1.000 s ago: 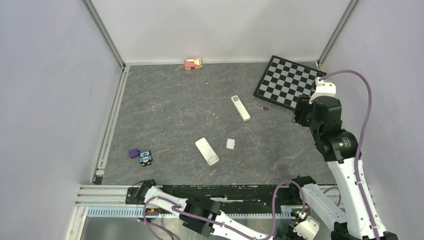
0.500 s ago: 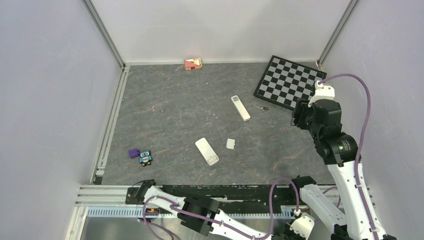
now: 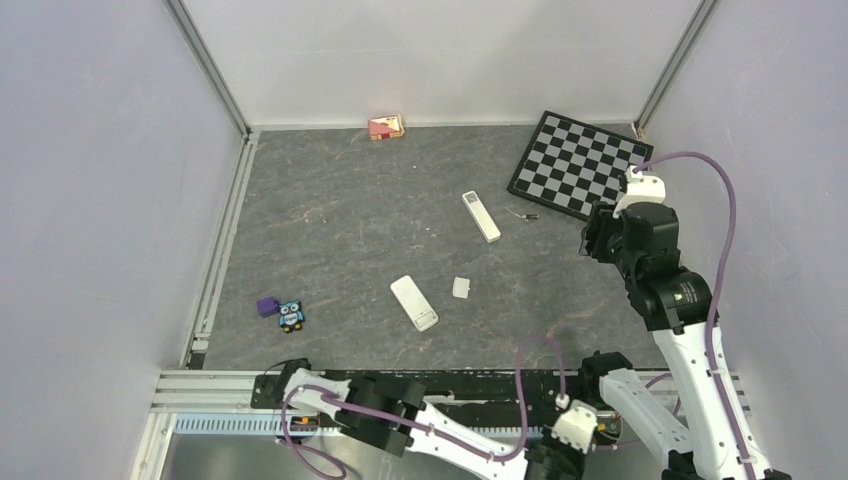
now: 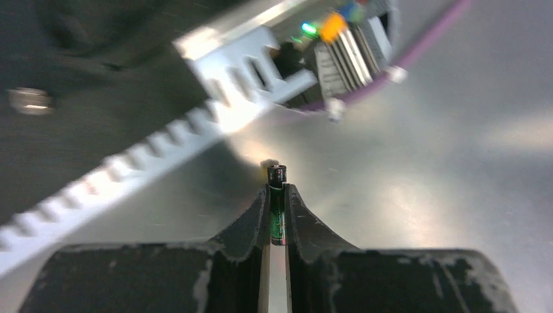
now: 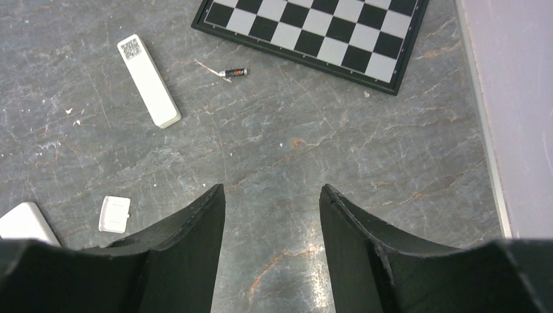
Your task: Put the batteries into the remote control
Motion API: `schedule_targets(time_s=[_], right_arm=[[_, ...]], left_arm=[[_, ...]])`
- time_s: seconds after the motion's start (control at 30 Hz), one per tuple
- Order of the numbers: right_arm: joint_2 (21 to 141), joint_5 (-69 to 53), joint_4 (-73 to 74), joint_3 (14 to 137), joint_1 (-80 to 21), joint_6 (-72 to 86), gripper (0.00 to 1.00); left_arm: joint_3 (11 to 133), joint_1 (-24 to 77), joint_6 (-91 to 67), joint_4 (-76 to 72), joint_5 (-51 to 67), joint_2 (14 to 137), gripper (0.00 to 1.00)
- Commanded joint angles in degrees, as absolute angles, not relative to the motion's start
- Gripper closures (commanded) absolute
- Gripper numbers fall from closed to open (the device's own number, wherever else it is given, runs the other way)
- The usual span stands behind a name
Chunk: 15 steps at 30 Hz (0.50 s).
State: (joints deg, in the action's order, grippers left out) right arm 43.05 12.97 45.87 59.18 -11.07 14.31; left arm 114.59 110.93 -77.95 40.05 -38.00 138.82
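My left gripper [image 4: 278, 189] is shut on a slim dark-green battery [image 4: 278, 207], which stands upright between the fingers over a shiny metal surface below the table's near rail. A second battery [image 5: 234, 72] [image 3: 527, 215] lies on the grey table beside the checkerboard. A slim white remote [image 3: 481, 216] [image 5: 148, 80] lies mid-table, and a wider white remote [image 3: 414, 302] [image 5: 23, 222] lies nearer, with a small white cover [image 3: 461, 287] [image 5: 115, 214] beside it. My right gripper [image 5: 272, 192] [image 3: 595, 232] hangs open above bare table, right of these.
A checkerboard [image 3: 578, 162] [image 5: 313, 32] lies at the back right. A red box [image 3: 386, 127] sits against the back wall. An owl toy [image 3: 291, 315] and a purple piece [image 3: 266, 306] lie near the left front. Walls enclose three sides.
The left arm's wrist has shifted left and up along the bottom edge of the top view. The right gripper has eased slightly nearer and leftward.
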Motion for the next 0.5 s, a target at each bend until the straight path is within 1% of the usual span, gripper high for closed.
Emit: schedule_targets(time_s=[0.0, 0.07, 0.13, 0.3, 0.47], right_arm=[[41.97, 11.36, 43.40, 56.98, -10.79, 15.20, 0.41], [41.33, 10.50, 42.84, 55.45, -10.72, 15.53, 0.41], [40.90, 9.71, 42.29, 53.73, -10.81, 15.65, 0.42], [39.02, 8.16, 41.13, 49.40, -10.73, 16.36, 0.43], [37.19, 5.62, 39.96, 44.54, -10.79, 16.91, 0.43]], left_arm=[[99.09, 107.46, -81.39, 45.41, -41.27, 133.18, 0.91], [91.83, 106.85, -80.60, 41.57, -43.38, 128.20, 0.92], [87.56, 105.90, -80.30, 40.40, -44.65, 124.63, 0.92], [80.43, 102.58, -78.49, 39.39, -47.19, 117.65, 0.92], [72.84, 97.42, -75.46, 34.67, -46.99, 111.46, 0.92]])
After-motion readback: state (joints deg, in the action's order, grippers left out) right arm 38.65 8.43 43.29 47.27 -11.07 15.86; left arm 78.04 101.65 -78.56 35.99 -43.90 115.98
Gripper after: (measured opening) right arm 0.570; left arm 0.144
